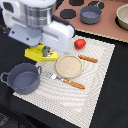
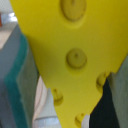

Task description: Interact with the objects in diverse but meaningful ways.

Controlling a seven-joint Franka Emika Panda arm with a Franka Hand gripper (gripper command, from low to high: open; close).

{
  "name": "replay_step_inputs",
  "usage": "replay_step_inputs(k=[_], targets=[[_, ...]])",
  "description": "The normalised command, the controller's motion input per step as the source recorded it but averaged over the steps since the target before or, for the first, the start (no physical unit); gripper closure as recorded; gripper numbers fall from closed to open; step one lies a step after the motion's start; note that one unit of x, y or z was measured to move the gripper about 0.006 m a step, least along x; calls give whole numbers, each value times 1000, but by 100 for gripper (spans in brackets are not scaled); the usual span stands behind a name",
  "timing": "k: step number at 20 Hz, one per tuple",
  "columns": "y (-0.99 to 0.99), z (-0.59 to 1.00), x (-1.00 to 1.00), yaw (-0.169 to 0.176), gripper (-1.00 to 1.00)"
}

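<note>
The arm is holding the yellow holed cheese wedge (image 1: 39,52), which is lifted above the striped placemat (image 1: 95,85), just beside the grey two-handled pot (image 1: 23,78) and between it and the red fruit (image 1: 80,43).

Gripper (image 1: 46,50): a finger is showing against the wedge in the exterior view. In the wrist view the cheese wedge (image 2: 75,55) is filling the frame, with a grey finger (image 2: 14,95) on each side of it. The fingers are flanking the wedge and holding it.

Judgement on the step: a grasp of the wedge appears to be in hand. The wedge tapers, so a grip squarely across its flat faces would guard against it squeezing out.

Only the exterior view is showing the wedge's place relative to the pot. Both views are showing a finger's closeness to the wedge.
</note>
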Motion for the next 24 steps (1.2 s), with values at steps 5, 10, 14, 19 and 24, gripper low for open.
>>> replay_step_inputs(k=[5,10,14,19,24], targets=[[-578,-365,-621,2,100],[-310,-117,-130,0,100],[-96,-22,11,0,-100],[-1,-8,58,1,-100],[0,192,118,23,-100]])
